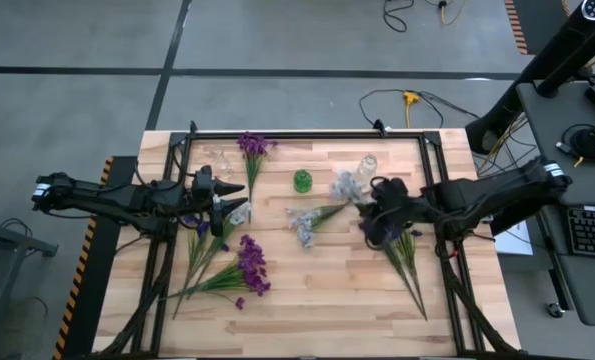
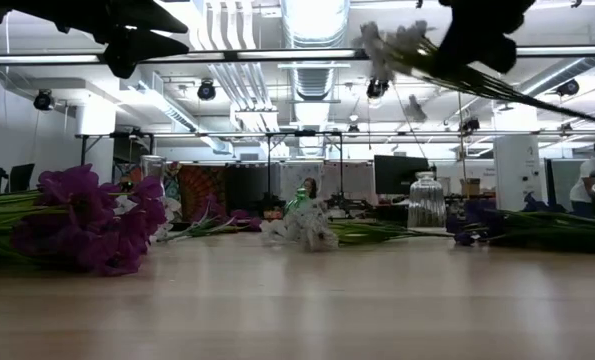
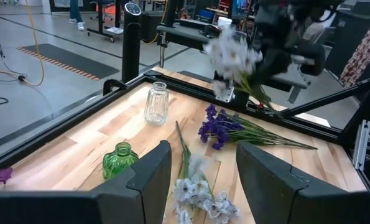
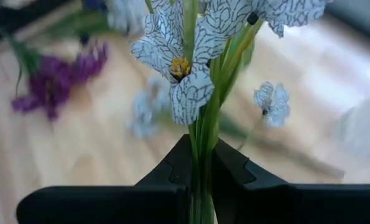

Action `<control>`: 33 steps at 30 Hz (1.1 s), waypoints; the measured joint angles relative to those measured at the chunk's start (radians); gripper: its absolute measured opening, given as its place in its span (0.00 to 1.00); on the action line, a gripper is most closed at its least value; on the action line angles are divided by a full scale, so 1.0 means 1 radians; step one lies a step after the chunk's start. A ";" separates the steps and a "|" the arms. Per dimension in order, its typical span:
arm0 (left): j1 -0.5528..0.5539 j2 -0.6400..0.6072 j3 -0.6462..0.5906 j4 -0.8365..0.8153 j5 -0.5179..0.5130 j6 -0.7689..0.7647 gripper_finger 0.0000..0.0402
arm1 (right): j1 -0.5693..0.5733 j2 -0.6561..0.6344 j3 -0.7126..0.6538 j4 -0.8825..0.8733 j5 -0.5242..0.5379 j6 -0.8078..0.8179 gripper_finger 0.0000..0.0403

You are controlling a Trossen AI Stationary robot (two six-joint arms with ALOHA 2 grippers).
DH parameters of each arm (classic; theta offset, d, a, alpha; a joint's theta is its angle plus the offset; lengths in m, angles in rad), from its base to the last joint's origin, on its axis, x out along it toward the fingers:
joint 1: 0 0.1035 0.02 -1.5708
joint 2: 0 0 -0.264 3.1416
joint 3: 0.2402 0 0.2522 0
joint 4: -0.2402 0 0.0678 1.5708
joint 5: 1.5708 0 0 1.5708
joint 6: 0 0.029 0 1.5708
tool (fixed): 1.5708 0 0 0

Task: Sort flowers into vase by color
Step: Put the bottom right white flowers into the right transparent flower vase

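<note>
My right gripper [image 1: 375, 200] hovers right of the table's middle, shut on a pale white-blue flower sprig [image 4: 186, 68] held above the table. Its blossoms [image 1: 347, 187] hang between the green vase [image 1: 302, 181] and a clear vase [image 1: 367, 165]. My left gripper [image 1: 239, 200] waits open at the left, holding nothing. Another pale sprig [image 1: 302, 225] lies at the middle of the table. Magenta flowers [image 1: 249, 268] lie at the near left and more [image 1: 252, 148] at the far left. Dark blue-violet flowers [image 1: 399, 240] lie under the right arm. My right gripper pinches the pale sprig's green stems [image 4: 200, 163] between its two fingers, a little below the blossoms. The fingers come from the table's right, slanting down. The blossoms [image 2: 387, 42] stick out past the fingertips, and the stems [image 2: 557, 100] trail back under the arm, clear of the table.
A second clear vase [image 1: 219, 158] stands at the far left by the magenta flowers. Dark violet flowers [image 1: 202, 225] lie under my left gripper. Black frame rails [image 1: 307, 134] run along the table's far edge and sides. The near middle of the wood [image 1: 327, 300] is bare.
</note>
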 joint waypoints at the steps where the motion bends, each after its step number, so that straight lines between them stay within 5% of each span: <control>1: 0.000 0.000 0.000 0.001 0.000 0.003 0.41 | 0.000 -0.008 -0.002 0.033 0.026 -0.037 0.07; 7: 0.000 0.002 0.000 0.017 0.000 0.010 0.41 | -0.007 -0.030 -0.025 0.362 0.158 -0.354 0.07; 17: 0.000 0.005 0.000 0.053 0.000 0.021 0.41 | -0.143 -0.038 -0.141 0.991 0.159 -0.855 0.07; 33: 0.000 0.020 0.000 0.061 0.000 0.022 0.41 | -0.548 -0.147 -0.291 1.135 0.159 -0.742 0.07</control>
